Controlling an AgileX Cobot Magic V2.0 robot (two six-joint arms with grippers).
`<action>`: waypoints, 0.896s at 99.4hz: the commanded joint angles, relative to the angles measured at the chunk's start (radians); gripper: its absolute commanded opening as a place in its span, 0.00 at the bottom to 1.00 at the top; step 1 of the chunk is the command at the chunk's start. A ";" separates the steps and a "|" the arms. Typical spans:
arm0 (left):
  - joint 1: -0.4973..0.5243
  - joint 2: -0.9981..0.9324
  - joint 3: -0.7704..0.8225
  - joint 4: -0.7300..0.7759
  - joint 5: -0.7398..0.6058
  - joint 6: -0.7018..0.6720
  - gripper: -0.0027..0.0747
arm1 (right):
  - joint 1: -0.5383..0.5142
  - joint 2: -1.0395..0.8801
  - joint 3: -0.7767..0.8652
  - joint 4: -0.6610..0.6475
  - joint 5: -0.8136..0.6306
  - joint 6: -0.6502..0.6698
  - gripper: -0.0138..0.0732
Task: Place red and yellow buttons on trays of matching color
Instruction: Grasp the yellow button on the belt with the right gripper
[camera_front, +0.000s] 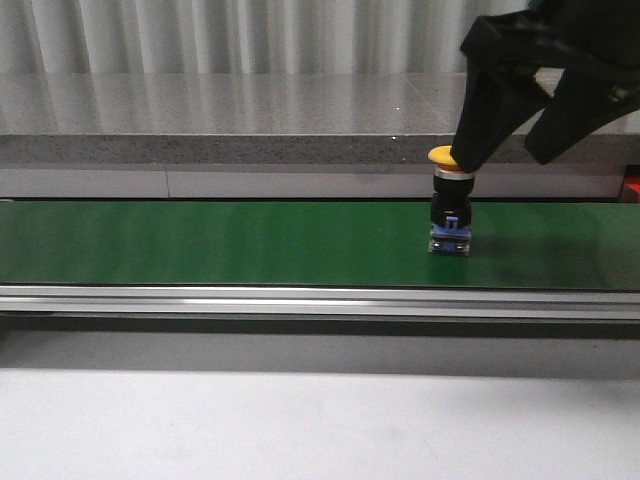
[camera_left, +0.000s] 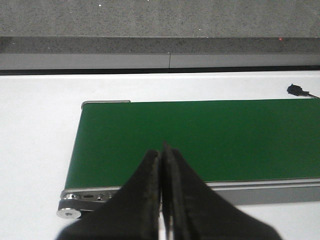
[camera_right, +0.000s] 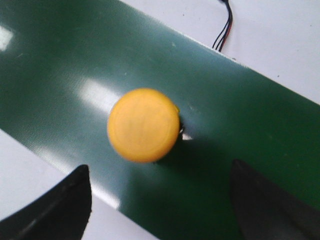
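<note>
The yellow button (camera_front: 449, 200) stands upright on the green belt (camera_front: 220, 243), its yellow cap up and a black body with a blue and clear base beneath. It sits close under the right hand (camera_right: 160, 210), whose two dark fingers (camera_right: 60, 210) are spread wide, one on each side of the cap and clear of it; the hand is released and grasps nothing. In the front view the right hand (camera_front: 545, 130) hangs just above and to the right of the cap, the nearer finger close to the cap's edge.

The belt is a smooth, slightly glossy green strip with light patches reflected on it. A silver metal rail (camera_front: 320, 300) runs along its near edge, and a pale counter (camera_front: 300, 420) lies in front of that. Beyond the belt is a grey speckled ledge (camera_front: 220, 115) and a ribbed wall behind it. On the belt, both ways from the button, there is open green surface.

The left hand (camera_left: 161, 200) is clenched, its fingers pressed together with nothing between them. Ahead of it lies the belt's end, with a roller (camera_left: 70, 212) at the corner, white counter around, and a small black connector (camera_left: 296, 90) off to one side.
</note>
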 joint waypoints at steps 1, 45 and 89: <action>-0.006 0.003 -0.027 -0.015 -0.068 -0.001 0.01 | 0.000 0.004 -0.026 0.010 -0.105 -0.010 0.81; -0.006 0.003 -0.027 -0.015 -0.068 -0.002 0.01 | 0.000 0.094 -0.026 0.010 -0.179 -0.008 0.41; -0.006 0.003 -0.027 -0.015 -0.068 -0.002 0.01 | -0.220 -0.101 -0.060 -0.080 0.076 0.180 0.33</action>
